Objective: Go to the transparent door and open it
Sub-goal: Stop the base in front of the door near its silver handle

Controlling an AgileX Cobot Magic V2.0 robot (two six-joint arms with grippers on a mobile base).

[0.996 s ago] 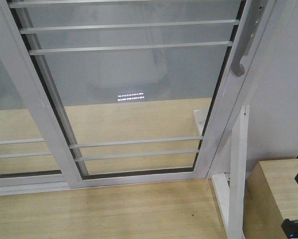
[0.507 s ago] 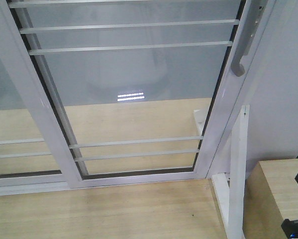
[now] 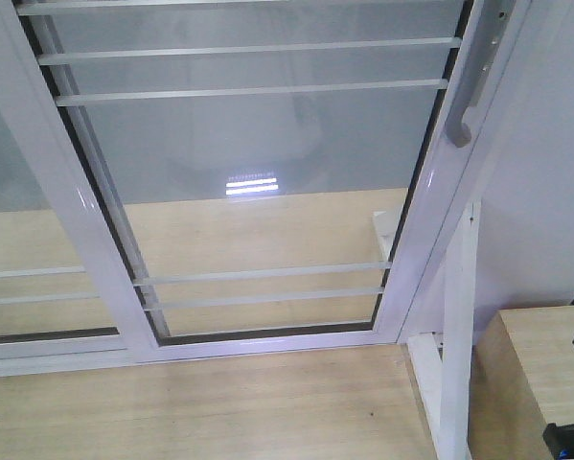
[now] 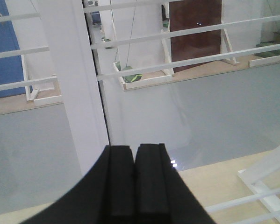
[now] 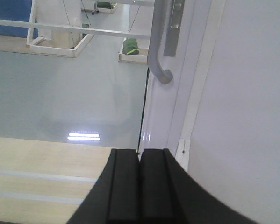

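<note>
The transparent door (image 3: pixel 258 144) fills the front view: clear glass in a glossy white frame with thin white horizontal bars. Its grey curved pull handle (image 3: pixel 462 120) sits on the right edge, high up. In the right wrist view the handle (image 5: pixel 154 51) hangs above and ahead of my right gripper (image 5: pixel 140 156), which is shut with nothing between its pads and is apart from the handle. My left gripper (image 4: pixel 134 154) is also shut and empty, facing the door's glass (image 4: pixel 200 107) beside a white vertical frame bar (image 4: pixel 72 79).
A similar white-framed glass panel (image 3: pixel 18 163) without a handle stands to the left. A bare white post (image 3: pixel 456 335) rises right of the door, with a white wall (image 3: pixel 545 192) behind it. A wooden box (image 3: pixel 536 364) sits at the lower right. Light wood floor (image 3: pixel 219 402) lies in front.
The view of the door has not changed; the light reflection beyond the glass has shifted a little. Both grippers stay shut.
</note>
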